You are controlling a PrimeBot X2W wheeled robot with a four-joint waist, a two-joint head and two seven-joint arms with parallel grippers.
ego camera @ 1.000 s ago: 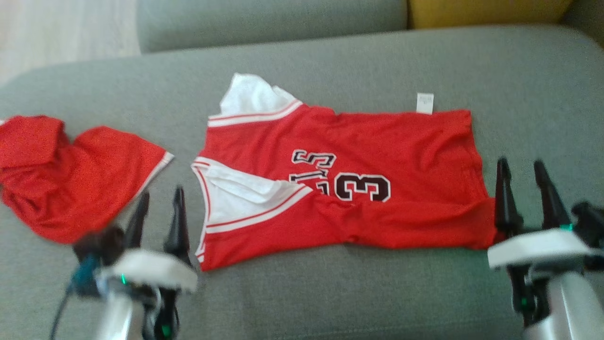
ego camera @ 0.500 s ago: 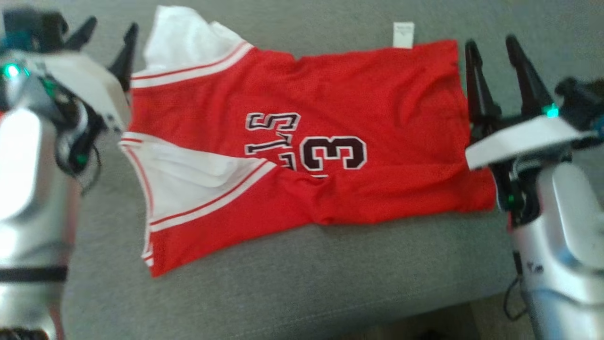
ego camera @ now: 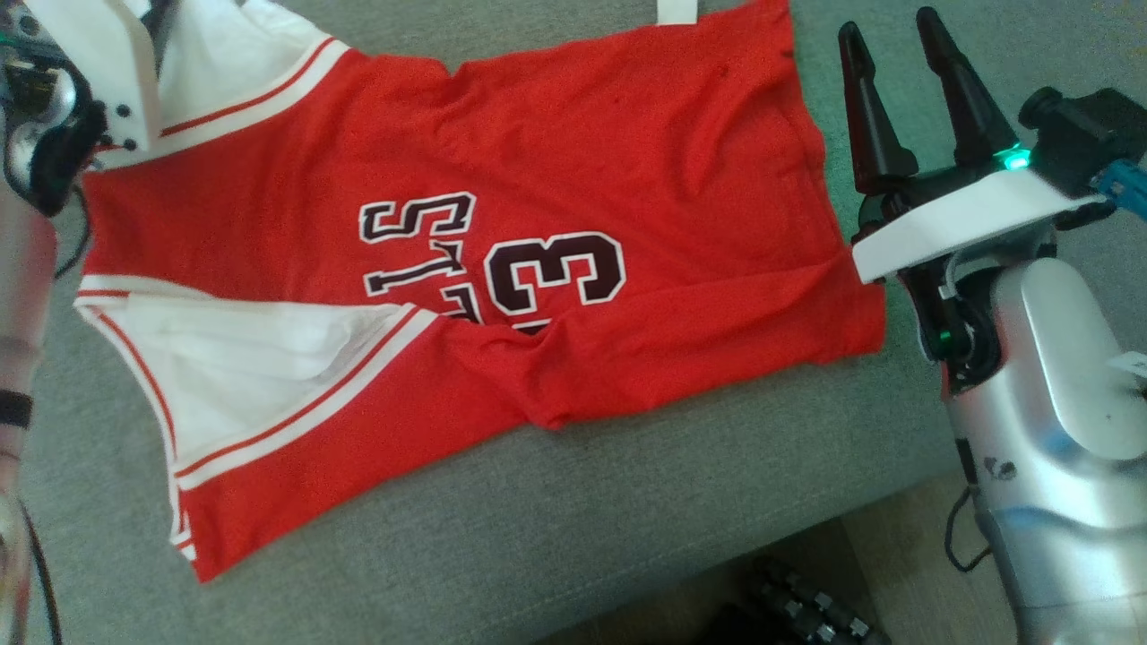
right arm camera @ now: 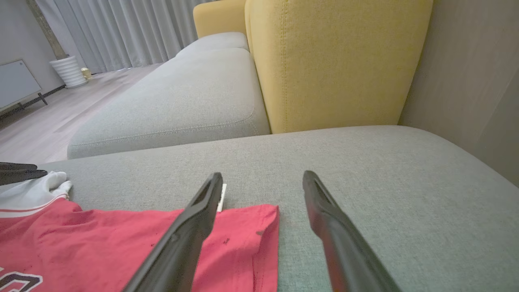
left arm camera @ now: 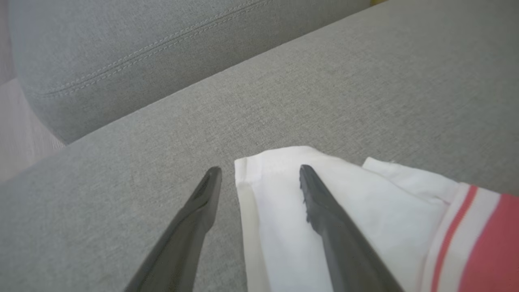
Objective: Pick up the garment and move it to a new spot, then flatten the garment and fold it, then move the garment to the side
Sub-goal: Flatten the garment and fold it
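A red mesh basketball jersey with white trim and a dark numeral 3 (ego camera: 502, 224) lies spread, numeral side up, across a grey woven-fabric sofa cushion (ego camera: 627, 537), flanked by the robot's two arms. Its long axis runs from side to side in the head view. The white-edged shoulders point toward the robot's left and the straight hem toward its right, with a small white label (ego camera: 676, 11) poking out at the far edge.

The left gripper (left arm camera: 259, 169) stands with its fingers spread. One finger is over the jersey's white shoulder strap (left arm camera: 284, 227) and the other over bare cushion; whether either touches down cannot be told. The right gripper (ego camera: 887, 25) is likewise spread wide and holds nothing, poised just beside the hem's far corner.

The cloth looks thin, light and wholly limp (a ridge of wrinkles already runs below the numeral). It would likely sag and bunch from any single hold and slide readily over the upholstery. The sensible holds appear to be the two far corners, strap and hem, pinched together so that the long edge stays taut between the arms.
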